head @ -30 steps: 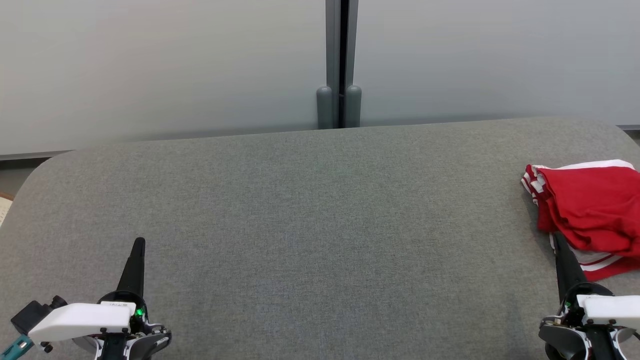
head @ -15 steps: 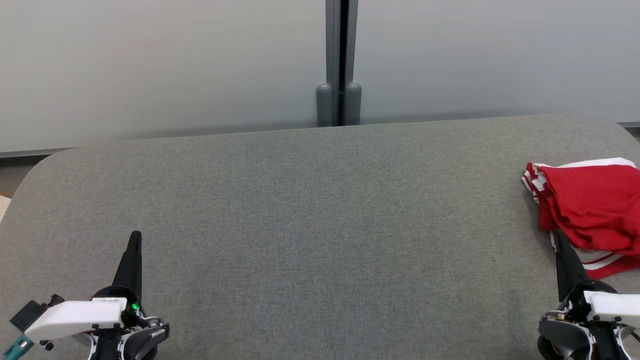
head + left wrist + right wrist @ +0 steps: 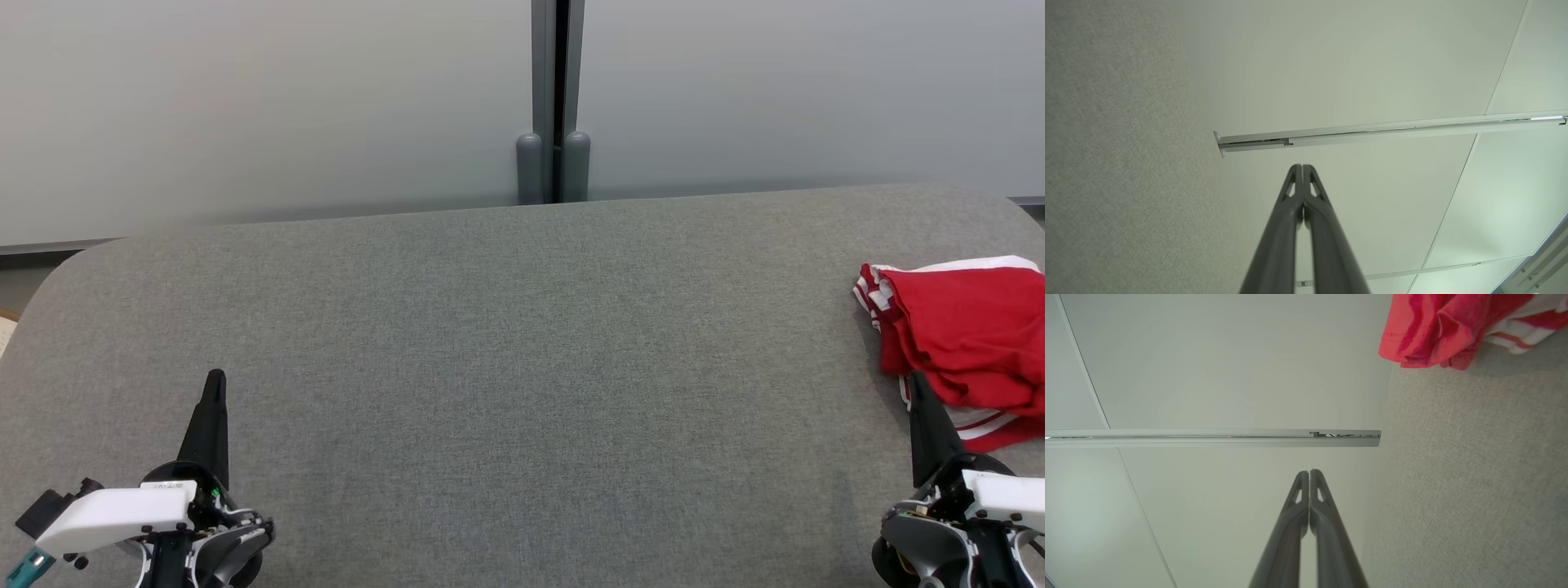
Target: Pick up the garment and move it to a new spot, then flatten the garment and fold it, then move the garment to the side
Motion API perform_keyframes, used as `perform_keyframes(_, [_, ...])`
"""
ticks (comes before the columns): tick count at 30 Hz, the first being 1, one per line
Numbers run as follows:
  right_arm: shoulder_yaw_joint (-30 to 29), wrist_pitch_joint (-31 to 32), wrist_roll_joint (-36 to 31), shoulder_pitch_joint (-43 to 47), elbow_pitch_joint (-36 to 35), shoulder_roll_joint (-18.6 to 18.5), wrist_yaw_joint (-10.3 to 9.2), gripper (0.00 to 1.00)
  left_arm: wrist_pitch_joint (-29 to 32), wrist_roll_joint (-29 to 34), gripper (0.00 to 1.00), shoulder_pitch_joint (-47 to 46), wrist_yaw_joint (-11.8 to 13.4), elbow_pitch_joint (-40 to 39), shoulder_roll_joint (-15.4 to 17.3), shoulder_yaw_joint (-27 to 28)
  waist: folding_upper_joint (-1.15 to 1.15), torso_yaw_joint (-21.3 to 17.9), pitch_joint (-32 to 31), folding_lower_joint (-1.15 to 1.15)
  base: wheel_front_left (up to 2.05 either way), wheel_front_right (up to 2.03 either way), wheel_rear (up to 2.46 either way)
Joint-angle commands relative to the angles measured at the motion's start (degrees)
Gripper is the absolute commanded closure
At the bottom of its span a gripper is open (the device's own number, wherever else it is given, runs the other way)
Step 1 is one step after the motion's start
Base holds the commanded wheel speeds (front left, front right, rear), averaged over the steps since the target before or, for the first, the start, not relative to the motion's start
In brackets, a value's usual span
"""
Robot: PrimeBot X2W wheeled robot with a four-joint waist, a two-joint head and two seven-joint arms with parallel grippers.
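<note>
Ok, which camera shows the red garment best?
Head view: the garment lies rumpled at the right end of the grey surface, cropped by the frame. The right wrist view catches one corner; the left wrist view faces elsewhere.

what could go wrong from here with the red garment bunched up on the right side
1. The red garment lies crumpled in layers, so a pinch may catch only one fold and drag it unevenly.
2. It runs past the head view's right edge, so part is unseen; it might slip off the grey table.
3. The right gripper is shut close to it; reaching in closed would likely just shove the cloth.
</note>
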Motion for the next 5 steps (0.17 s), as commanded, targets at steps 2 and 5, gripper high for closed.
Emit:
perform_keyframes(2, [-0.1, 0.3, 0.0, -0.6, 0.0, -0.1, 0.00, 1.00, 0.2, 0.0, 1.00, -0.7, -0.2, 0.1, 0.2, 0.2, 0.00, 0.0, 0.0, 0.00, 0.00, 0.00, 0.00])
perform_keyframes(5, [-0.1, 0.4, 0.0, -0.6, 0.0, 0.0, 0.00, 1.00, 0.2, 0.0, 1.00, -0.7, -0.2, 0.1, 0.2, 0.3, 0.00, 0.0, 0.0, 0.00, 0.00, 0.00, 0.00])
